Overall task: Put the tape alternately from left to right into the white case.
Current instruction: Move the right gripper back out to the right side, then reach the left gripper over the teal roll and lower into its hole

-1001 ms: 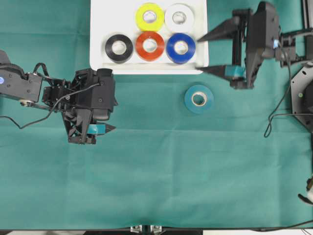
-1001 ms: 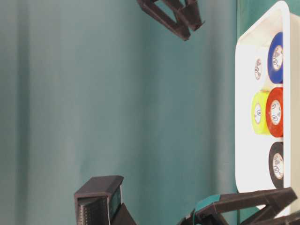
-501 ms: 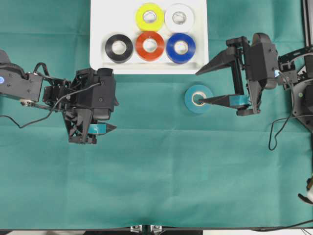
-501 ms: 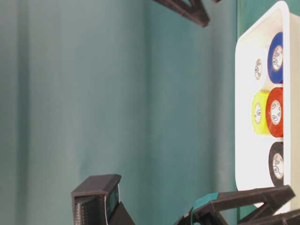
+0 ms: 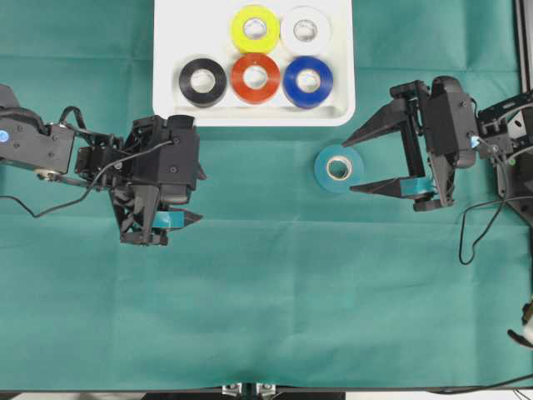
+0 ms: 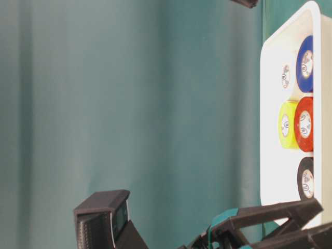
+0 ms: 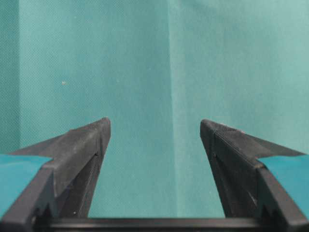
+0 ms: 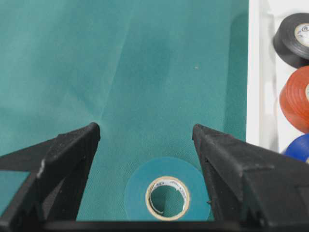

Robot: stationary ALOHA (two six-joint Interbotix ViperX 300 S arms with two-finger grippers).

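Observation:
The teal tape (image 5: 338,168) lies flat on the green cloth below the white case's (image 5: 166,92) right corner. My right gripper (image 5: 350,167) is open, its fingers on either side of the roll's right part. In the right wrist view the teal tape (image 8: 167,195) sits low between the open right gripper (image 8: 146,128). In the case stand the yellow (image 5: 255,28), white (image 5: 306,31), black (image 5: 202,82), red-orange (image 5: 256,77) and blue (image 5: 307,81) rolls. My left gripper (image 5: 156,227) is open over bare cloth, in front of the case's left part, and the left wrist view shows the left gripper (image 7: 154,123) holding nothing.
The case's raised rim (image 8: 256,72) runs just right of my right finger, with the black roll (image 8: 294,38) and red-orange roll (image 8: 297,99) behind it. Cables (image 5: 470,225) trail at the right edge. Green cloth (image 5: 275,300) covers the front half.
My right gripper has come down from beside the case's right edge to the teal roll, then drawn back slightly to the right. The left arm has barely moved.

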